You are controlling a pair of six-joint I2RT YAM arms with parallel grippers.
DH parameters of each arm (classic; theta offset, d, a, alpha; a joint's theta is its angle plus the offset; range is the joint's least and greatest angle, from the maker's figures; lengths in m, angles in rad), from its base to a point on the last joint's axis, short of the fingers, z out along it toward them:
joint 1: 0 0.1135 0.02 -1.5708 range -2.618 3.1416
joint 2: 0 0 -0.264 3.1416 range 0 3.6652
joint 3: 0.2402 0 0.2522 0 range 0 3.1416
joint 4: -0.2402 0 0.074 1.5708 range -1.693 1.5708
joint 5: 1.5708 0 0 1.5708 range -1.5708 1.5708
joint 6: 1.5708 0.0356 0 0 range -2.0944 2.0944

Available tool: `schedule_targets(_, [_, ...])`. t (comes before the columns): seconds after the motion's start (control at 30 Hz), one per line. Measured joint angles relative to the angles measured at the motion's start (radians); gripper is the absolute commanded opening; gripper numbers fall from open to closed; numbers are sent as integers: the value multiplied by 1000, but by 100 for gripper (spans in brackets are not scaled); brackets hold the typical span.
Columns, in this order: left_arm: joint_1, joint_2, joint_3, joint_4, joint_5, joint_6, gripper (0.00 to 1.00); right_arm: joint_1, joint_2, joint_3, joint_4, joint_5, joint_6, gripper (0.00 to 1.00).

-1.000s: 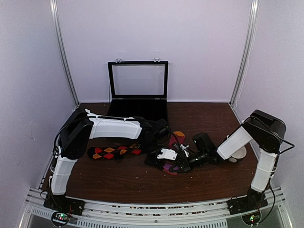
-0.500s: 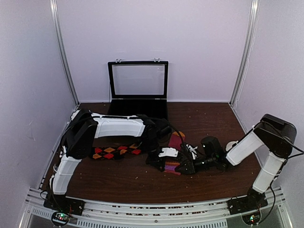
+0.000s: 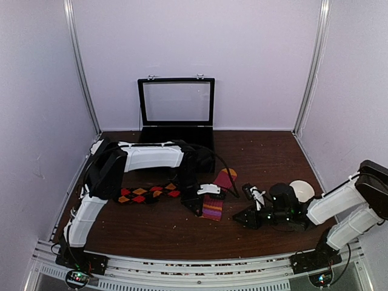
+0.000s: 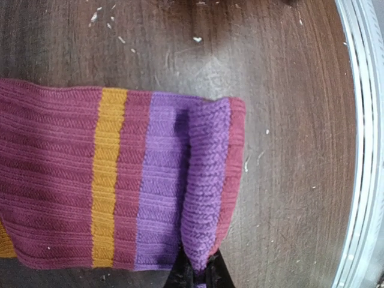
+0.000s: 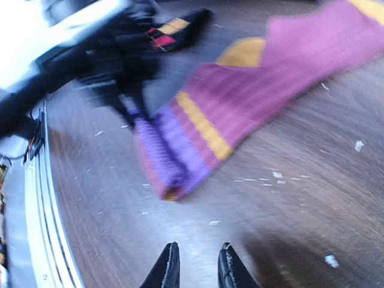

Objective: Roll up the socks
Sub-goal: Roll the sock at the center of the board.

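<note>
Pink sock (image 4: 90,192) is being clenched at its cuff by the left end effector (image 4: 195,273), the right end effector (image 5: 197,264) hovering, apparently released.

Two socks lie on the tabletop (image 3: 157,236). The left sock (image 3: 148,193) lies crosswise, left of centre. Just to its right the middle sock (image 3: 213,207) runs from near to far, with its near end folded back onto itself. The left gripper (image 3: 195,201) sits at this fold, between the two socks. The right gripper (image 3: 239,218) is right of the middle sock and apart from it. An open case (image 3: 176,109) stands behind them at the far edge. A round thing (image 3: 302,189), perhaps a dish, lies behind the right arm (image 3: 330,206).
</note>
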Motion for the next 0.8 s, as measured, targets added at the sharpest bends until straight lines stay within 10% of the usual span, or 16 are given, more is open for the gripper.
schedule_targets(0.33, [18, 89, 129, -134, 68, -29, 2, 356, -151, -48, -8, 328, -254, 36])
schedule_targets(0.8, [25, 175, 222, -320, 166, -36, 3, 493, 9, 206, -196, 505, -607, 34])
